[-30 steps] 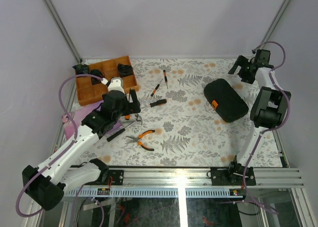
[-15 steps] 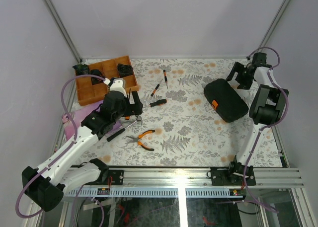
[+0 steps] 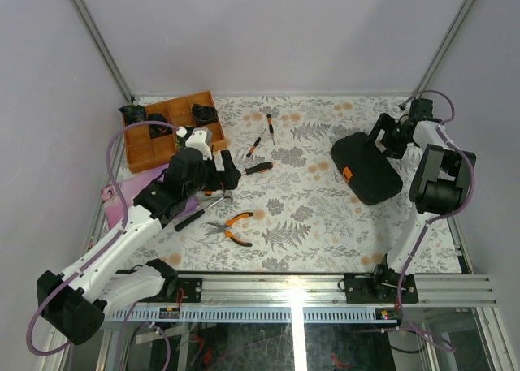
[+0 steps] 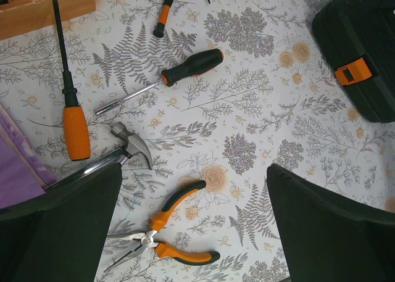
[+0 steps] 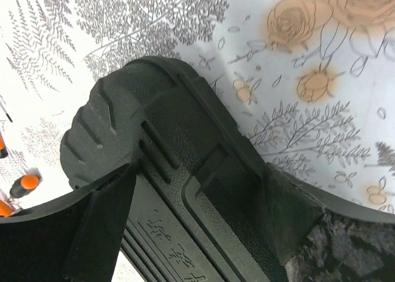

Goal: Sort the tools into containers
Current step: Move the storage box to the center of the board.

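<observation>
Black ribbed round-cornered tool case [image 5: 154,140]

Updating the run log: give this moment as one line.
left hand open over tools | right hand straddling case end, grip unclear | case closed

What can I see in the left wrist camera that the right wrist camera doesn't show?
Only the left wrist view shows the hammer, the pliers, the whole black-handled screwdriver, the orange-handled screwdriver, a wooden tray corner and the orange tab. Only the right wrist view shows, close up, moulded ribs and raised lettering. Both show the black case and the floral table cover.
</observation>
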